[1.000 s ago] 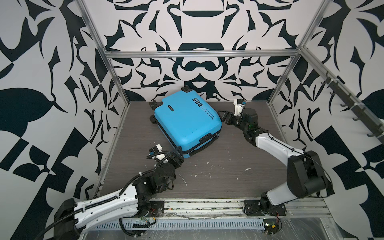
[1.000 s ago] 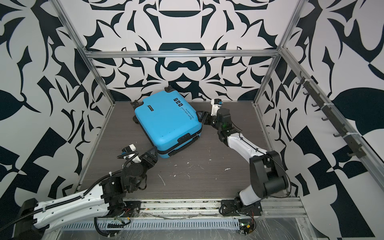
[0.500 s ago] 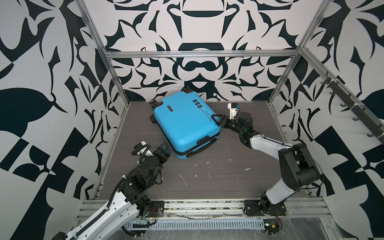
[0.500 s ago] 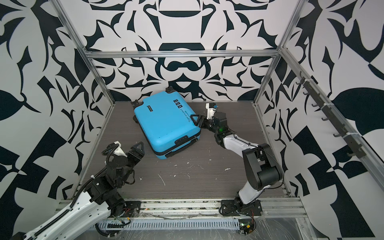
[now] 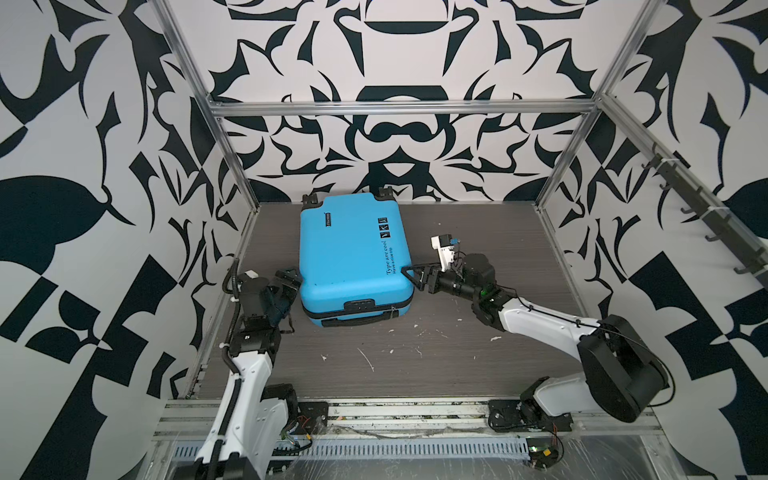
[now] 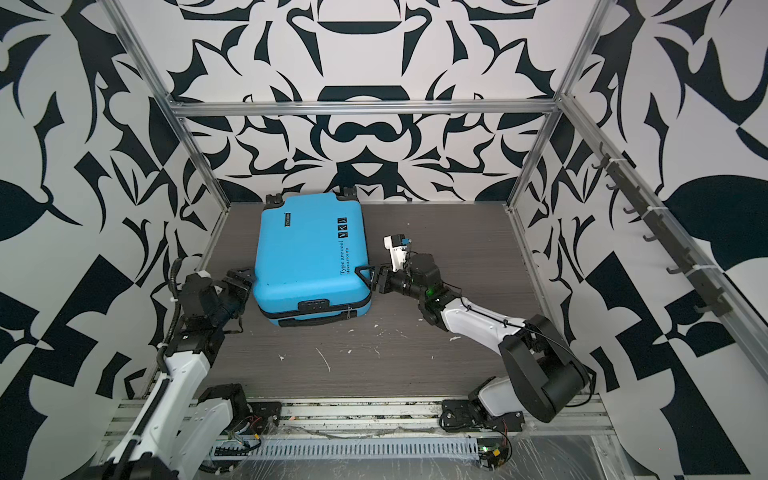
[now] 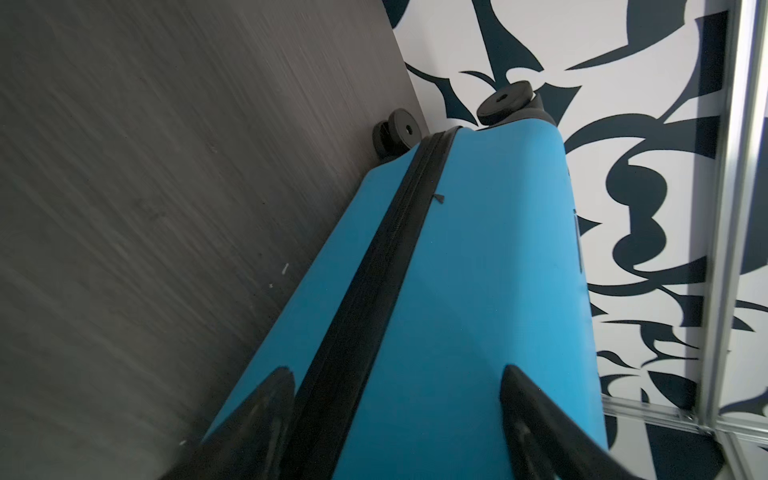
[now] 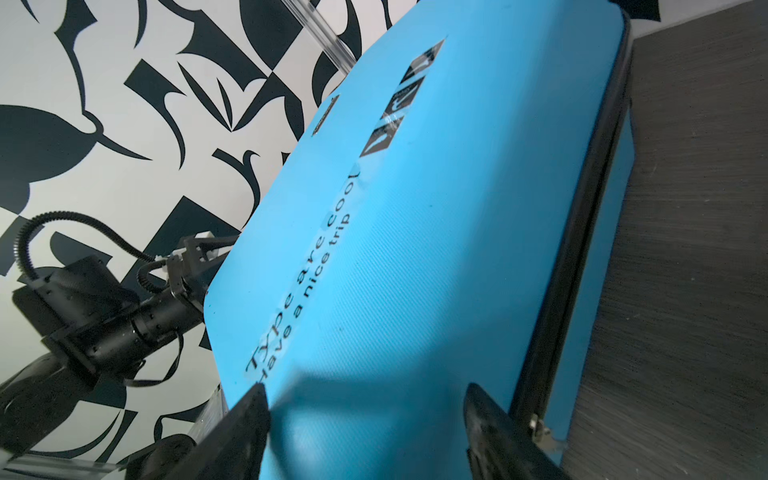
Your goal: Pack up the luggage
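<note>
Left end effector (image 5: 289,277) and right end effector (image 5: 411,276), jaws wide apart, at opposite sides of closed luggage (image 5: 349,249)

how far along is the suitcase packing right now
Done: the suitcase lies shut and flat on the table, its zip band closed where visible. In hand: left claw and right claw, both open, flank its opposite sides, perhaps squaring it up. Left: unclear; its contents are hidden, and nothing else to pack is visible.

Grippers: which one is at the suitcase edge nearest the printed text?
The right gripper: it meets the blue suitcase at the edge beside the "Type are cool" print. The left gripper is at the opposite edge, away from it.
</note>
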Action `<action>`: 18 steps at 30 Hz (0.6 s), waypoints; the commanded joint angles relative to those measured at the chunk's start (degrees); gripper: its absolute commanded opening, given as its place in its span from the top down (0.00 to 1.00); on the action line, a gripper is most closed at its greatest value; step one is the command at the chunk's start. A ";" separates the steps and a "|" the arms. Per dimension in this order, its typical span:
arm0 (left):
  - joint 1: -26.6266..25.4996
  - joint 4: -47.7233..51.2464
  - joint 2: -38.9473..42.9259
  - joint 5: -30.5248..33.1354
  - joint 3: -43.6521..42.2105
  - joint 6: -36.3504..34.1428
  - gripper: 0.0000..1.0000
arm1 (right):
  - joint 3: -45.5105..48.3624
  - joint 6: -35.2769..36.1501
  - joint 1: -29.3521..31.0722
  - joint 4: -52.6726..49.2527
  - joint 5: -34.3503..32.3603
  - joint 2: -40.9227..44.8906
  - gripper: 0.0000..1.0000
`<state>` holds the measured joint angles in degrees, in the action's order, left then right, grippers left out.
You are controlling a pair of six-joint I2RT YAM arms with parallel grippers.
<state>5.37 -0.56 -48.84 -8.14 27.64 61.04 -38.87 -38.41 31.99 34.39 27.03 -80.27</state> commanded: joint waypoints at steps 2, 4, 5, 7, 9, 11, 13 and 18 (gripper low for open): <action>0.00 -9.77 -7.82 -13.78 5.35 -0.10 0.21 | 0.02 1.22 -0.22 -0.51 -0.80 2.48 0.25; 0.02 -13.00 -11.57 -15.47 6.20 1.06 0.22 | -0.06 1.65 -0.33 -1.03 -1.18 2.59 0.25; 0.01 -14.40 -12.99 -16.00 6.50 1.33 0.22 | -0.19 1.78 -0.35 -1.22 -1.28 2.62 0.25; -0.27 -16.17 -16.28 -17.86 7.76 1.62 0.23 | -0.33 1.93 -0.56 -1.54 -1.58 2.40 0.25; -0.95 -17.42 -18.83 -18.66 8.99 1.42 0.23 | -0.41 1.94 -0.69 -1.66 -1.71 2.31 0.25; -2.02 -17.94 -20.90 -18.43 10.35 0.79 0.23 | -0.41 2.03 -0.87 -1.78 -2.03 2.29 0.25; -3.17 -18.22 -23.41 -18.23 12.21 -0.03 0.23 | -0.41 2.12 -1.23 -2.01 -2.27 2.24 0.25; -6.49 -20.27 -31.39 -18.10 17.38 -0.63 0.23 | -0.51 2.14 -2.09 -2.81 -2.22 2.50 0.25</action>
<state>2.39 -18.50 -77.19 -20.49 42.50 60.77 -38.72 -37.41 30.20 32.36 25.69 -79.00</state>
